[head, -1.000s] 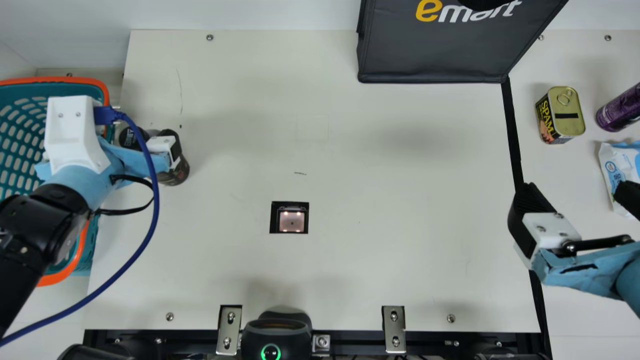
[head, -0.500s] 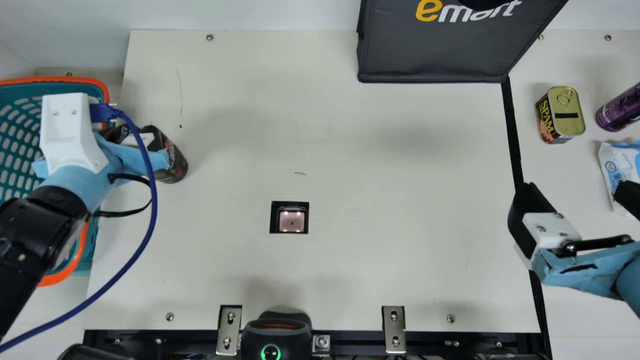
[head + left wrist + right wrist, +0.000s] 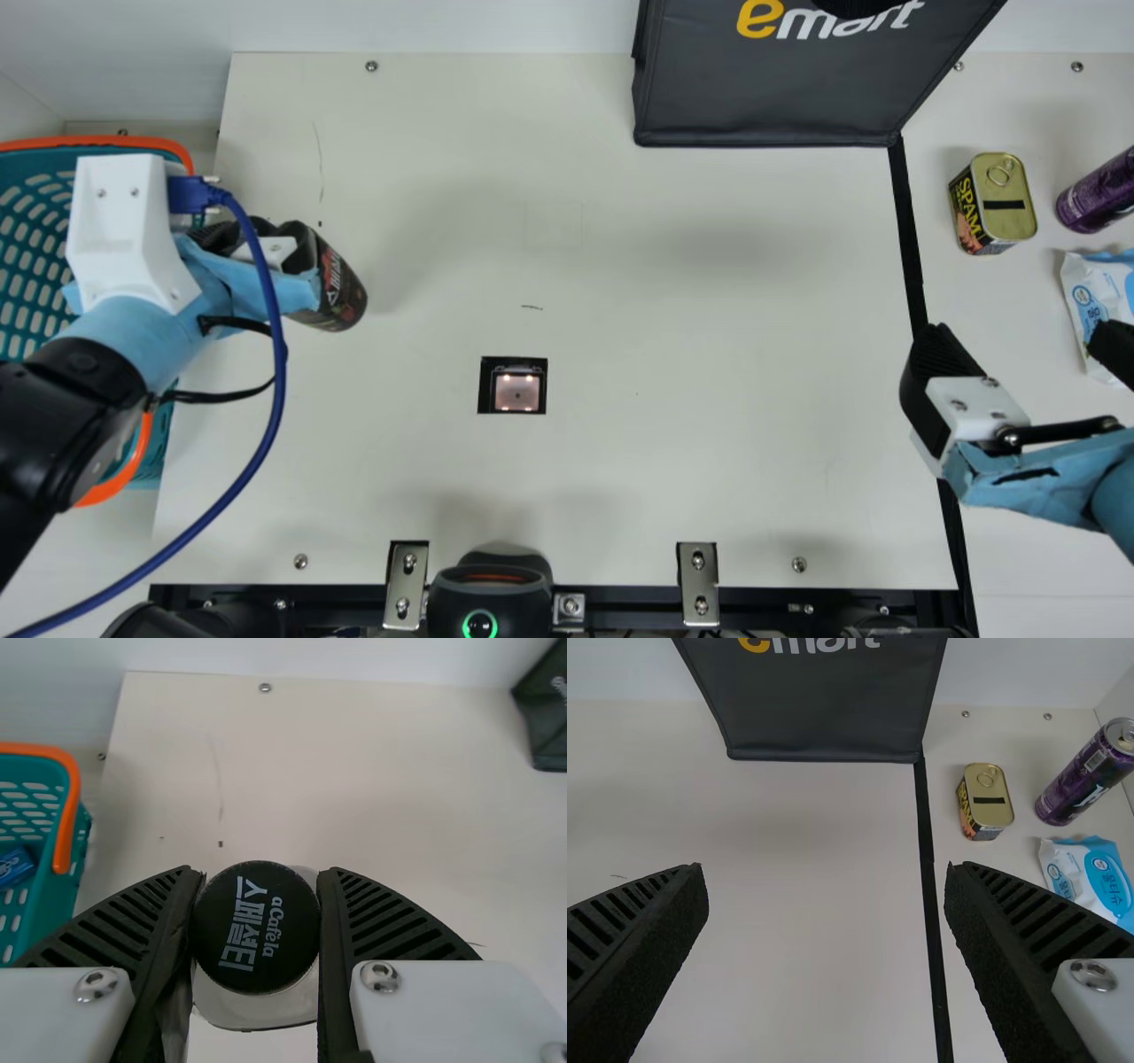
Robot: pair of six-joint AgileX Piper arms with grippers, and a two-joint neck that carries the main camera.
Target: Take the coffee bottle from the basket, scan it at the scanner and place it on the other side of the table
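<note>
Coffee bottle [image 3: 344,292]: clamped, left end effector [image 3: 275,252] | between basket rim [image 3: 133,141] and scanner [image 3: 516,392] | right end effector [image 3: 1023,340]: apart

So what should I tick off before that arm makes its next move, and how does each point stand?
1. Coffee bottle out of the basket: ok, it is held beside it.
2. Left gripper closed on the bottle: ok, one finger on either side.
3. Scanner window lit: ok.
4. Bottle over the window: not ok, it is nearer the basket.
5. Bottle's code turned towards the window: cannot tell.
6. Right gripper open, with nothing between its fingers: ok.
</note>
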